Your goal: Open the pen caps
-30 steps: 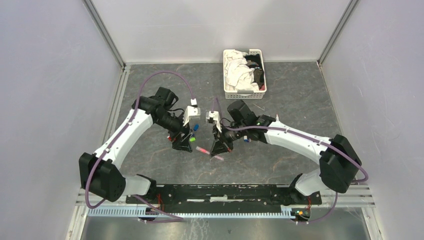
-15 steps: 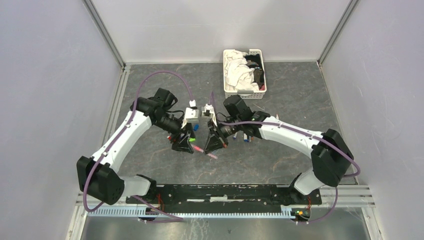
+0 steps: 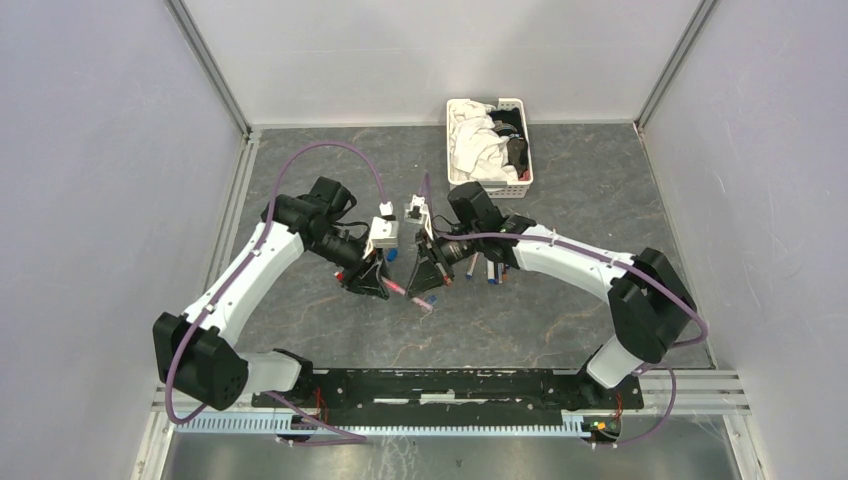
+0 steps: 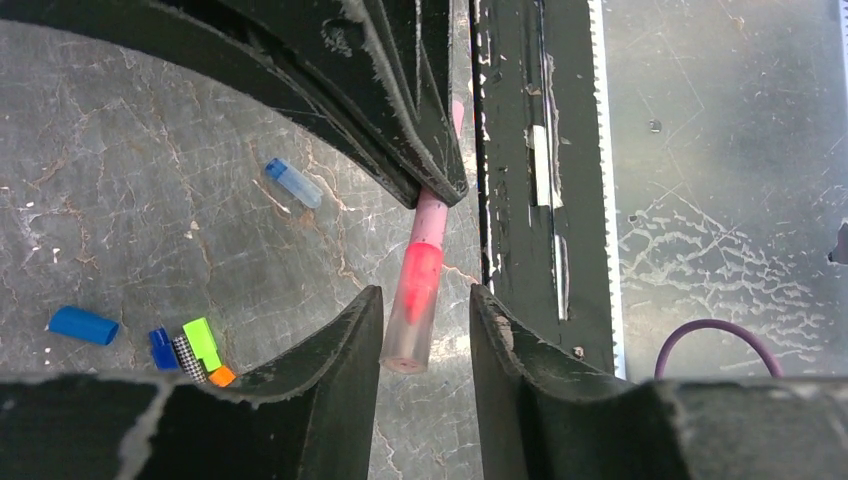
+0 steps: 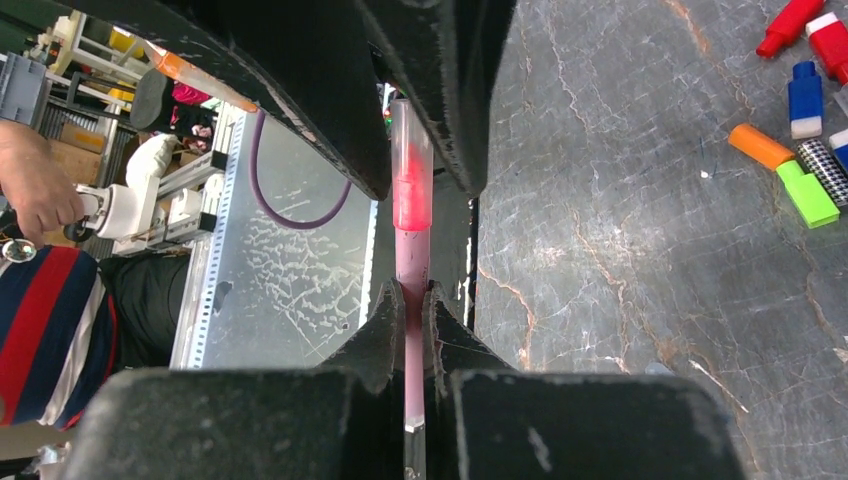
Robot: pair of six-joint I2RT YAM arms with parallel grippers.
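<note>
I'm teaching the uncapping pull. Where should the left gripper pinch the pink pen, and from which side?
On the stubby clear cap at the pink pen's free end, jaws across its width, approaching end-on from the side opposite the right gripper, which pinches the barrel. The cap is wider than the barrel. The left gripper flanks it, not yet closed.

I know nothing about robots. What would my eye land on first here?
The pink pen held up at the centre: the right hand is clamped on its barrel, and the left hand, open, straddles its capped end. Loose coloured caps lie scattered nearby, and a white basket of cloths stands near the back wall.
</note>
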